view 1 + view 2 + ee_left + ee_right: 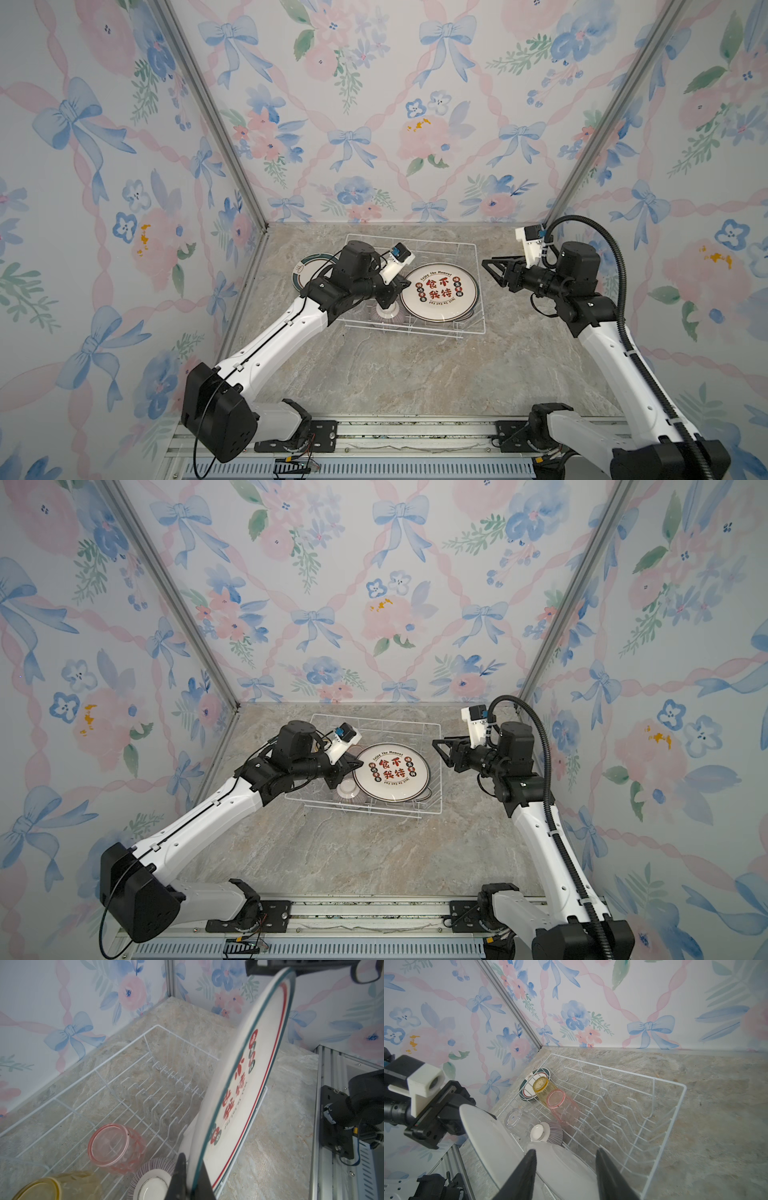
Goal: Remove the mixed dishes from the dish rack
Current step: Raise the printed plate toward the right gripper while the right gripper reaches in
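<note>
Your left gripper (192,1165) has its fingers (180,1169) pinched tight on the rim of the red-lettered plate (440,293), one finger on each face. The plate stands tilted on edge over the right part of the dish rack (623,1105), lettered face up toward the top views. In the right wrist view you see its plain white back next to the left arm's camera mount. Your right gripper (492,272) hangs just off the rack's right side, above the surface (415,374). Its fingers (604,1167) are spread apart and closed on nothing. In the right wrist view another white plate (562,1169) lies in the rack's near end, showing in the gap between those fingers. You cannot tell from that view whether they touch it, though both top views place the gripper clear of the rack. Further along the rack, the pink tumbler (562,1105) and the yellow tumbler (542,1086) lie on their sides, touching each other. The clear tumbler (517,1120) lies near them, and the ribbed bowl (548,1132) rests on its side just beside the held plate's lower edge. A small stack of green-rimmed plates (529,1084) sits on the surface outside the rack's far left corner, partly hidden by your left arm in both top views.
</note>
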You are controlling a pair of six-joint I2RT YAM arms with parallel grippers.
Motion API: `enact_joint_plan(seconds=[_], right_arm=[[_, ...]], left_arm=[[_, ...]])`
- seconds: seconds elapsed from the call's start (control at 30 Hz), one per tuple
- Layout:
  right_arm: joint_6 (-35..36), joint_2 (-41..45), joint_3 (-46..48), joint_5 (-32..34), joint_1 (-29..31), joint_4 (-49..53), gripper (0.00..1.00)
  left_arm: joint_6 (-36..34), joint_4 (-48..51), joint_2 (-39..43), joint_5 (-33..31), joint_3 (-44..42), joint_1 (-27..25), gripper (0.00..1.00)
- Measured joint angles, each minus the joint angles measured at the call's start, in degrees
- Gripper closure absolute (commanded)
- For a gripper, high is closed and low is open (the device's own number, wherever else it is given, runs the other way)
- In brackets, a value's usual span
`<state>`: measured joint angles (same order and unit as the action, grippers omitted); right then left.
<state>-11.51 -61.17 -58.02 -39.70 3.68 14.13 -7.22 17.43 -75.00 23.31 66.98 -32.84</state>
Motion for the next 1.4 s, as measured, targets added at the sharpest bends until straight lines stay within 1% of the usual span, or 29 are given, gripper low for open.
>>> enact_joint_plan(seconds=[0.17, 0.3, 0.43, 0.6, 0.73, 1.0, 1.07, 1.2, 1.4], right_arm=[[0.02, 0.0, 0.31, -1.11, -0.2, -0.13, 0.51], [-0.09, 0.48, 1.2, -1.97, -0.28, -0.94, 0.49], [-1.77, 1.9, 3.26, -3.91, -0.79, -3.23, 0.44], [-5.44, 3.96, 5.07, -6.56, -3.21, -7.58, 0.43], [-9.22, 4.92, 6.51, -9.62, -4.83, -12.68, 0.43], [-14.84, 2.99, 8.85, -14.05, -4.81, -21.03, 0.48], [-15.58, 2.16, 9.2, -14.4, -4.59, -22.23, 0.5], [-16.35, 1.36, 9.31, -14.75, -2.97, -24.09, 0.51], [-15.26, 0.09, 9.05, -14.56, 0.31, -24.2, 0.53]], left_arm=[[2.12, -1.88, 0.59, 1.68, 0.98, 0.28, 0.95], [4.42, -2.38, 0.44, 2.64, 0.98, 0.85, 0.95], [8.81, -5.07, 0.15, 4.9, 0.96, 4.11, 0.94], [14.71, -10.25, -1.31, 8.11, 0.96, 7.93, 0.94], [18.34, -13.55, -3.45, 10.86, 0.96, 8.81, 0.94], [24.28, -19.61, -6.6, 16.94, 0.96, 9.27, 0.94], [25.18, -20.59, -7.13, 17.9, 0.96, 9.31, 0.94], [26.43, -21.46, -8.55, 19.06, 0.98, 9.31, 0.94], [27.69, -22.08, -9.7, 20.11, 1.01, 9.31, 0.94]])
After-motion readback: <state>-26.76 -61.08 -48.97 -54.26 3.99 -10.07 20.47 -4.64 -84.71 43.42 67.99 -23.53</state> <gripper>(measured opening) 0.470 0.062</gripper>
